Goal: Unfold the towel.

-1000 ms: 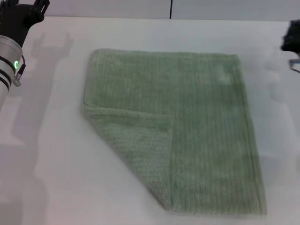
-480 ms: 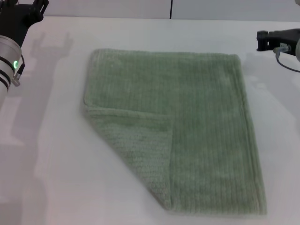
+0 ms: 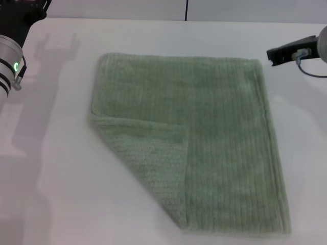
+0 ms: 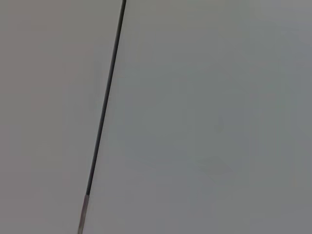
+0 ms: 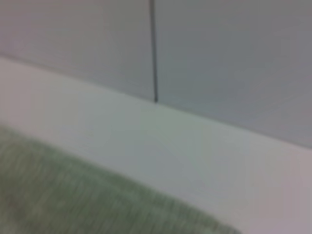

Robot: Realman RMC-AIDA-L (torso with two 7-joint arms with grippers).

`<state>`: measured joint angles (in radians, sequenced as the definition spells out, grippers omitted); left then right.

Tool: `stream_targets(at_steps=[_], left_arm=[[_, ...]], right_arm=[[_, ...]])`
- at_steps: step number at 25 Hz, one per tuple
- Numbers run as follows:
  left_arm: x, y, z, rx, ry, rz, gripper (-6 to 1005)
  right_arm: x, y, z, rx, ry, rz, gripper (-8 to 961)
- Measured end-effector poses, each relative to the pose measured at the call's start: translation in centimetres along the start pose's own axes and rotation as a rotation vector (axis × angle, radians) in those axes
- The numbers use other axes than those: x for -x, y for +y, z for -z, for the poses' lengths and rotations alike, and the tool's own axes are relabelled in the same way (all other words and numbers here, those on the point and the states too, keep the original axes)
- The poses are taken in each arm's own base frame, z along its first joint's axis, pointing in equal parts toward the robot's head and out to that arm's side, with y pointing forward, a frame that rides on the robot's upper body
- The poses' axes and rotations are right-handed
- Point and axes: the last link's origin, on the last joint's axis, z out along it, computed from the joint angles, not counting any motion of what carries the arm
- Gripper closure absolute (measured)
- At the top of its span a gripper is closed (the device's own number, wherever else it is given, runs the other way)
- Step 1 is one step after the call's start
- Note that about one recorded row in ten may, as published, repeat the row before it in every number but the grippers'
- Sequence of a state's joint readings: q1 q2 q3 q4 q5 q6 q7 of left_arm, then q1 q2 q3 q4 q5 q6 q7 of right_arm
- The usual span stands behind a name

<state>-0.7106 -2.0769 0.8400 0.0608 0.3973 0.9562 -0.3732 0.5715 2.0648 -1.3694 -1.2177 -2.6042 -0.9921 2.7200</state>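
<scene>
The pale sage-green towel (image 3: 204, 132) lies flat on the white table (image 3: 61, 168), with its near-left corner folded over onto itself as a triangular flap (image 3: 150, 158). My right gripper (image 3: 276, 53) comes in from the right edge, just right of the towel's far right corner. The right wrist view shows the towel's far edge (image 5: 73, 195) close below. My left arm (image 3: 13, 46) is at the far left corner, away from the towel; its fingers are out of frame.
A grey wall with a dark vertical seam (image 3: 186, 10) stands behind the table. The left wrist view shows only that wall and seam (image 4: 105, 107). Bare table surface lies left of the towel and beyond its far edge.
My right gripper has moved in from the right edge toward the towel's far right corner and lower. The left arm has shifted slightly up. The towel has not moved.
</scene>
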Motion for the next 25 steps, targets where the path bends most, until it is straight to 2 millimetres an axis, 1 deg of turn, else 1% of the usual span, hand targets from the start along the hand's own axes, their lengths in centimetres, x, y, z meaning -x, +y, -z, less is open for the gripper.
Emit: stream_targets(at_steps=[2,9,17,25], left_arm=[[-0.1,0.0,0.0,0.004,0.009,0.001,247],[-0.2,0.2,0.1,0.017,0.02,-0.002,247],[-0.2,0.3,0.3,0.023,0.028,0.001,247],[-0.2,0.3,0.3,0.024,0.029,0.002,247]], right_arm=[[0.3,0.6,-0.1,0.018,0.051,0.028,954],[0.5,1.7,-0.6,0.077,0.166,0.043,954],[-0.1,1.5,-1.3,0.098,0.268,0.044,954],[-0.4,1.3,-1.8,0.119,0.304,0.049,953]])
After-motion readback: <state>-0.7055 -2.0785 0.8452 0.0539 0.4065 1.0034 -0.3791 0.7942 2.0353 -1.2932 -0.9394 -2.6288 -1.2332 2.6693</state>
